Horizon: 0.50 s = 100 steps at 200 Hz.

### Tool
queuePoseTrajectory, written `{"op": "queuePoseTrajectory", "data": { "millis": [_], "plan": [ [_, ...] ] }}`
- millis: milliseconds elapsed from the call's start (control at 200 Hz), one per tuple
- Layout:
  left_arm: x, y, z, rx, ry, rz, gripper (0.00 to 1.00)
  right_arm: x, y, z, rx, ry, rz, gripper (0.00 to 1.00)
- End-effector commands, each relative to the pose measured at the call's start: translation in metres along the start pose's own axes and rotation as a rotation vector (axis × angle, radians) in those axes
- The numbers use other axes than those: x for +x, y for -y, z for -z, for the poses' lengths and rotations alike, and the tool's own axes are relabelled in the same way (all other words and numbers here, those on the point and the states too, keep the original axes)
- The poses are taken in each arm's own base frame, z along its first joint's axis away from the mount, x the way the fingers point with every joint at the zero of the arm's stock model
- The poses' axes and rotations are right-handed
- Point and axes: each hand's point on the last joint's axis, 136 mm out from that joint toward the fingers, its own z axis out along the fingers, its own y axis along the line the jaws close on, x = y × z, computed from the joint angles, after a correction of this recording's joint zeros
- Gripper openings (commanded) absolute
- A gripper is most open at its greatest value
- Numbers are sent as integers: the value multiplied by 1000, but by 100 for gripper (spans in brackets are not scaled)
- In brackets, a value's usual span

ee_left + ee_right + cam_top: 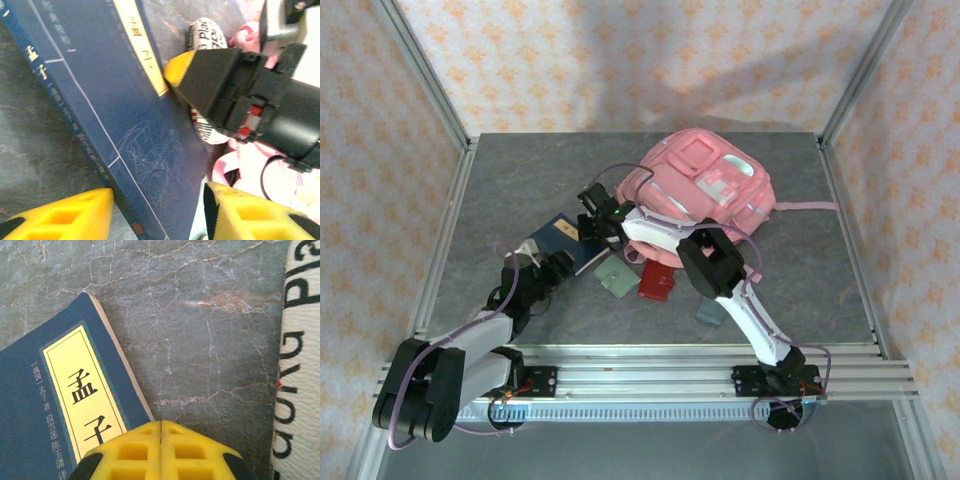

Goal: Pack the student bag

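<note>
Yellow left fingers point(65, 215) astride blue book point(100, 110)

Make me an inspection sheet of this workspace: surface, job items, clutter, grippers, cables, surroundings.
Surface: grey marbled table, things gathered mid-table.
Job's things: pink student bag lying towards the back; blue book flat on the table to its left.
Clutter: pale green item, dark red item, grey item, white item with black lettering, all loose on the table.
Grippers: left gripper straddles the blue book's corner, grip unclear; right gripper shut, empty, at the book's edge.
Cables: lilac cables along both arms, no snag seen.
Surroundings: floral-patterned walls, aluminium rail at the near edge.
</note>
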Motion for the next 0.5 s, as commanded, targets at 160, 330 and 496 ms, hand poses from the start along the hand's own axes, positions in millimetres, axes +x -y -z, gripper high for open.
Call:
{"op": "queuePoseTrajectory", "data": {
  "millis": [160,330,496],
  "plan": [
    [-16,20,-6,48,48,-38,49,80,-18,-7,-39,-234,3,1],
    [-24,25,3,108,127,-12,40,86,-23,-5,-71,-249,2,1],
    [-37,40,11,162,190,-17,38,97,-22,-8,-61,-267,9,1]
  ]
}}
